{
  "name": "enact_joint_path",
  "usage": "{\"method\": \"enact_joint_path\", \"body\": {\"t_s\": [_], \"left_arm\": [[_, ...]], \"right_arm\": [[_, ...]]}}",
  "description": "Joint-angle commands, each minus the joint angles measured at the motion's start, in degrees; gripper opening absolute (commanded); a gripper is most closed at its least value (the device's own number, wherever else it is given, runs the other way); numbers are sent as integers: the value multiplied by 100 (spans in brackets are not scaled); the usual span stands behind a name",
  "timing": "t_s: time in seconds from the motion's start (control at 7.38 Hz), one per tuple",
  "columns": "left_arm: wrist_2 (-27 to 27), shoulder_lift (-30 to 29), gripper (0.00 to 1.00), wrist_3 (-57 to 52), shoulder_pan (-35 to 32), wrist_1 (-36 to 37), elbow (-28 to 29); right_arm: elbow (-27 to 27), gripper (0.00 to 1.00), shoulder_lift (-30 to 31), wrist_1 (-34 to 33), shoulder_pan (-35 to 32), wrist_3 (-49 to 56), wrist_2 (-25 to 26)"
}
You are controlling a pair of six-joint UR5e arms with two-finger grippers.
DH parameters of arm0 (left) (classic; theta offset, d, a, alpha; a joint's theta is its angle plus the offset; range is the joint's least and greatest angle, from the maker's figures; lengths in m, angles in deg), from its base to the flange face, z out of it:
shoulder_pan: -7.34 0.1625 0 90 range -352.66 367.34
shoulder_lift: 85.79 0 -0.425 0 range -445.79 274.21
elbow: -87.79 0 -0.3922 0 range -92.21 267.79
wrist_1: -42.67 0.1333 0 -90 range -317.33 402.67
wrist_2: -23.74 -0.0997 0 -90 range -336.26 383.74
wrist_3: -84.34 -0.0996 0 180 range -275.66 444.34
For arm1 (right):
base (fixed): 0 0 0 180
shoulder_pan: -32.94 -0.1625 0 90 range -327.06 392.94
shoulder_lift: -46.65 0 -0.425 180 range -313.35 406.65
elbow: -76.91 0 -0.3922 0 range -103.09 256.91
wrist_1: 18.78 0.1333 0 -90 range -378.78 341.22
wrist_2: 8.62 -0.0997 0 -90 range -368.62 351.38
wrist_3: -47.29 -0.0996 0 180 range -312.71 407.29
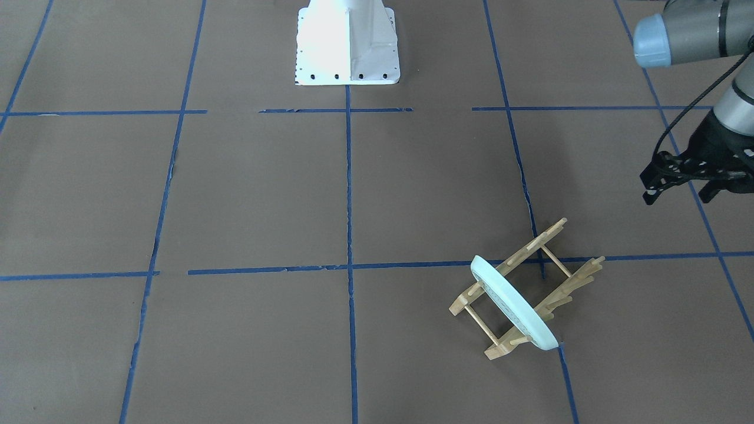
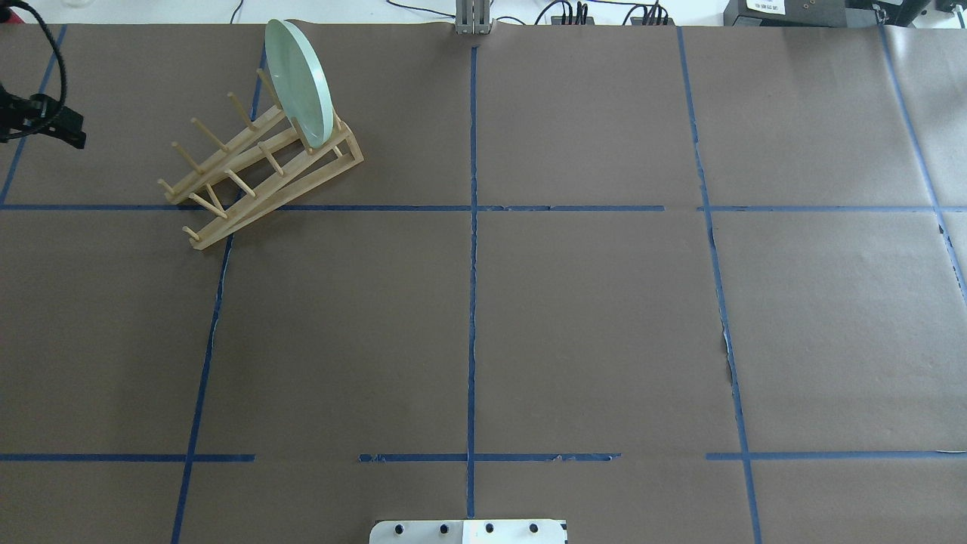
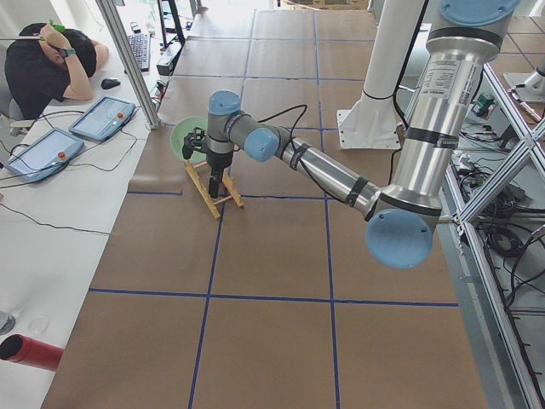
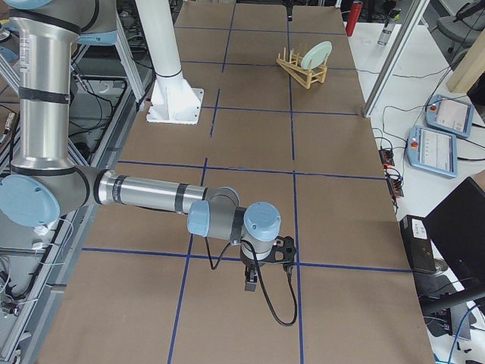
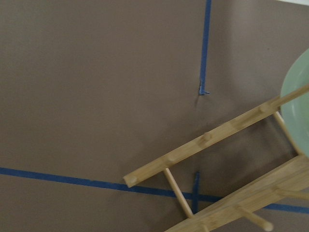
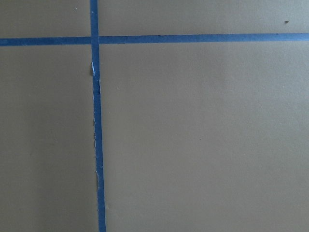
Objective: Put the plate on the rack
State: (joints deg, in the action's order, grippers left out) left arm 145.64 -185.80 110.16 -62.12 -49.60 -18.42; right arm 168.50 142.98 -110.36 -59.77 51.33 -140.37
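The pale mint-green plate (image 1: 512,309) stands on edge between the pegs at one end of the light-wood rack (image 1: 565,282). Both sit at the table's far left in the overhead view, the plate (image 2: 298,83) leaning on the rack (image 2: 249,177). My left gripper (image 1: 677,197) hangs open and empty, off to the side of the rack and apart from it. The left wrist view shows the rack's rail (image 5: 203,145) and the plate's edge (image 5: 297,111). My right gripper (image 4: 254,280) shows only in the exterior right view, low over bare paper far from the rack; it is open.
Brown paper with a blue tape grid (image 2: 472,208) covers the table. The robot's white base (image 1: 347,47) stands at the near middle edge. A person (image 3: 43,60) and two tablets (image 3: 102,118) are at a side desk beyond the rack.
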Motion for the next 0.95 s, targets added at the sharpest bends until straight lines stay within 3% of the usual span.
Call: {"method": "enact_joint_path", "body": {"t_s": [0.0,0.14,0.41,0.81], "left_arm": [[483,683,100,-2563,-994,234,318],[493,859,100,-3443,-1399,619,511],[972,1237,100,-3680,-2262,658,627],[1345,1379,100,-3515,-2361,605,671]], "right_arm": [[-1,100,0,0,8,0,0],[-1,100,0,0,-1,0,0],[-1,100,0,0,8,0,0],[-1,100,0,0,-1,0,0]]}}
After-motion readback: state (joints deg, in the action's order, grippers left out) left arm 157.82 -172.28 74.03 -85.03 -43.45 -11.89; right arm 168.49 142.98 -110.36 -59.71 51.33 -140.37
